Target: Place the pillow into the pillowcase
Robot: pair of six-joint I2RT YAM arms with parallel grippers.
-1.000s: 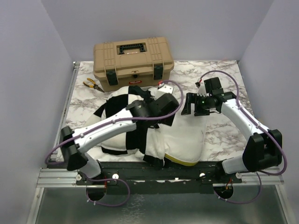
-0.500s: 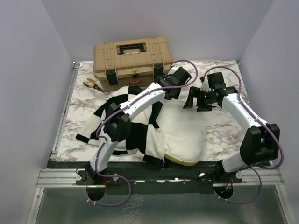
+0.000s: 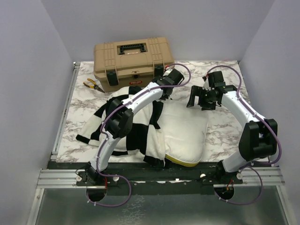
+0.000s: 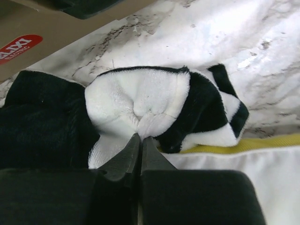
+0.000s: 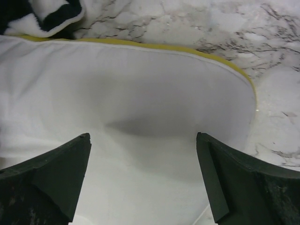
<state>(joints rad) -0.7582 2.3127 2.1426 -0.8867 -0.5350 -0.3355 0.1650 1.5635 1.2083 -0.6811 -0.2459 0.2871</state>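
— Jaws, left and right?
— Pressed together on the left gripper (image 4: 140,139), pinching a fleecy fold of the pillowcase (image 4: 136,101). Spread wide on the right gripper (image 5: 143,140), poised above the pillow (image 5: 140,93), gripping nothing.
— Lay where?
— On the marble table (image 3: 225,136), left part under the checkered case, near the tan toolbox (image 3: 133,58); pliers (image 3: 93,84) left of that.

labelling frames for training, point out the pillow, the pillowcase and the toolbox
pillow (image 3: 185,132): top view, bare white middle
pillowcase (image 4: 136,96): left wrist view, bunched cream fold
toolbox (image 3: 133,60): top view, tan lid
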